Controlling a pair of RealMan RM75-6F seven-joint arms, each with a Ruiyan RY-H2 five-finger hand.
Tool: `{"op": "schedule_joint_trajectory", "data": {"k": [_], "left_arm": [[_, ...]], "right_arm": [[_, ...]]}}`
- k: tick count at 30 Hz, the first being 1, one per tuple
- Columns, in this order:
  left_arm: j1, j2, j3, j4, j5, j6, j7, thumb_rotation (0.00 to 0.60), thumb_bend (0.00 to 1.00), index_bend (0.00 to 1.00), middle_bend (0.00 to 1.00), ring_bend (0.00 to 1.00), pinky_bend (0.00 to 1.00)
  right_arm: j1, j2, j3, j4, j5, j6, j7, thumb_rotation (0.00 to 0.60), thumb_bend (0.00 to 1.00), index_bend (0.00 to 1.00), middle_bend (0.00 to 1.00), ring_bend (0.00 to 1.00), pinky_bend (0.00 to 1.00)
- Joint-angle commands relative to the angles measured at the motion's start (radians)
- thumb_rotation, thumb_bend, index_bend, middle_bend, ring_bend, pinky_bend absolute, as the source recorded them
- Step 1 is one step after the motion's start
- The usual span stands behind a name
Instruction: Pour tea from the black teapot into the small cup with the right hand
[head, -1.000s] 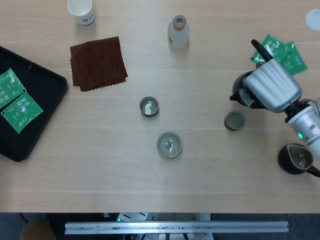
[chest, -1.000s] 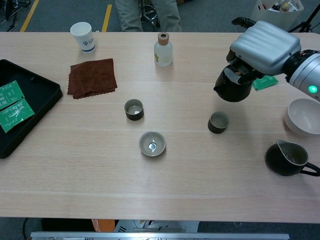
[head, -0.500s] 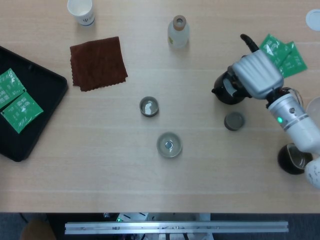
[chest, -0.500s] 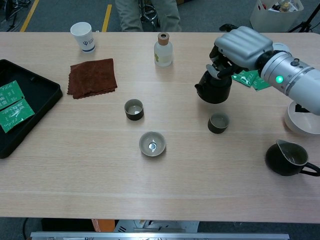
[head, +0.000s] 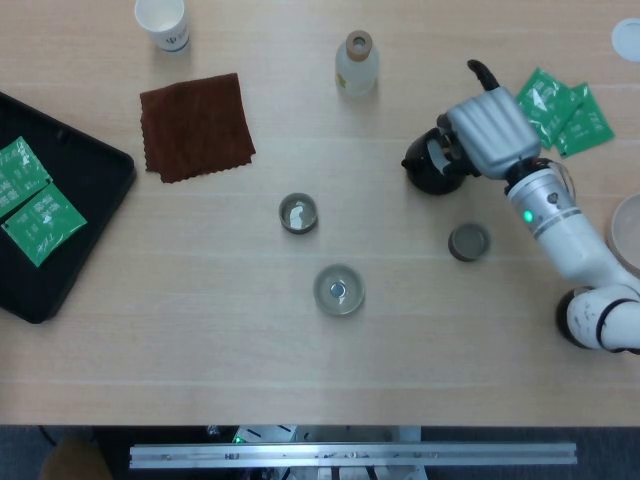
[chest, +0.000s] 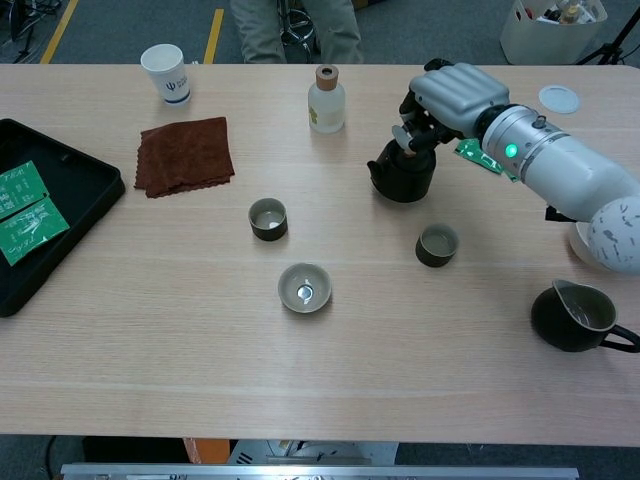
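I have the right hand (chest: 452, 95) wrapped around the black teapot (chest: 401, 176) from above — spout left, held level so nothing spills — between the bottle (chest: 325, 100) and the small cup (chest: 268, 218)

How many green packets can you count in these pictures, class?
4 visible: two packets in the black tray at the left, and two overlapping by the table's right edge, behind the right hand. More may lie underneath.
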Motion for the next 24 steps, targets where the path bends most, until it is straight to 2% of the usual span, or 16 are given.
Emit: {"op": "schedule_joint_trajectory", "data": {"k": [1, 17, 21, 24], "left_arm": [[0.000, 0.002, 0.002, -0.001, -0.002, -0.005, -0.003, 0.600, 0.29, 0.25, 0.25, 0.17, 0.08], [0.001, 0.002, 0.006, 0.008, -0.011, -0.017, -0.020, 0.600, 0.29, 0.25, 0.25, 0.17, 0.08], [0.004, 0.003, 0.005, 0.009, -0.011, -0.011, -0.023, 0.600, 0.29, 0.25, 0.25, 0.17, 0.08], [0.005, 0.004, 0.005, 0.009, -0.012, -0.010, -0.024, 0.600, 0.29, 0.25, 0.25, 0.17, 0.08]], "right_arm": [[0.007, -0.014, -0.003, 0.016, 0.013, -0.005, -0.009, 0.307, 0.48, 0.69, 0.73, 0.59, 0.07], [0.022, -0.042, -0.031, 0.036, 0.055, -0.001, -0.077, 0.306, 0.48, 0.64, 0.67, 0.54, 0.07], [0.027, -0.038, -0.032, 0.027, 0.070, -0.003, -0.094, 0.307, 0.48, 0.58, 0.62, 0.50, 0.07], [0.031, -0.028, -0.030, 0.009, 0.074, -0.002, -0.098, 0.307, 0.48, 0.49, 0.51, 0.40, 0.05]]}}
